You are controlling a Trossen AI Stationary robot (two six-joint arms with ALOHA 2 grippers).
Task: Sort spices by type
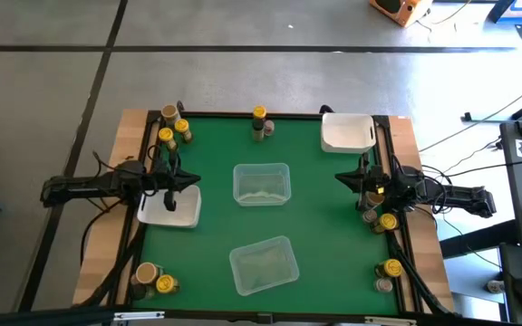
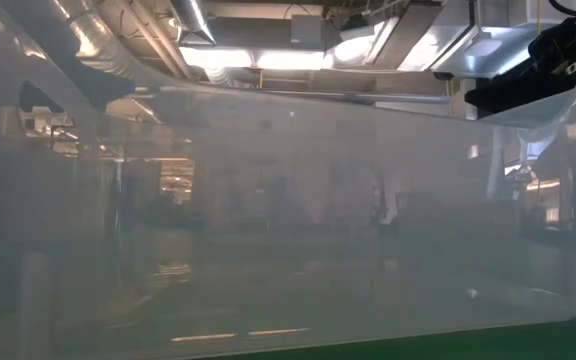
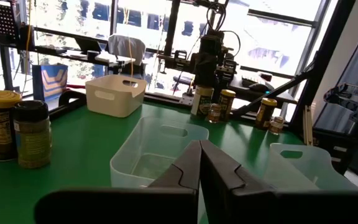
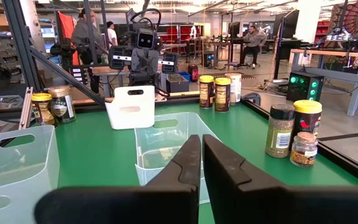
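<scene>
Small spice jars stand upright in groups along the green table's edges: at the far-left corner (image 1: 172, 125), the far middle (image 1: 258, 122), the right edge (image 1: 381, 217), the near-right corner (image 1: 390, 274) and the near-left corner (image 1: 155, 278). Their lids are yellow, tan or dark. My left gripper (image 1: 196, 180) is shut, level above the left white tray (image 1: 172, 210), and points toward the table's right; its fingers (image 3: 199, 168) meet. My right gripper (image 1: 338, 177) is shut too (image 4: 202, 168), points toward the table's left, and stands beside the right-edge jars (image 3: 227, 102).
Two clear plastic tubs sit mid-table, one between the grippers (image 1: 261, 183) and one nearer (image 1: 263, 264); the nearer tub's wall (image 2: 268, 220) fills the low view. A second white tray (image 1: 347, 132) sits at the far right. Green table shows between the tubs and trays.
</scene>
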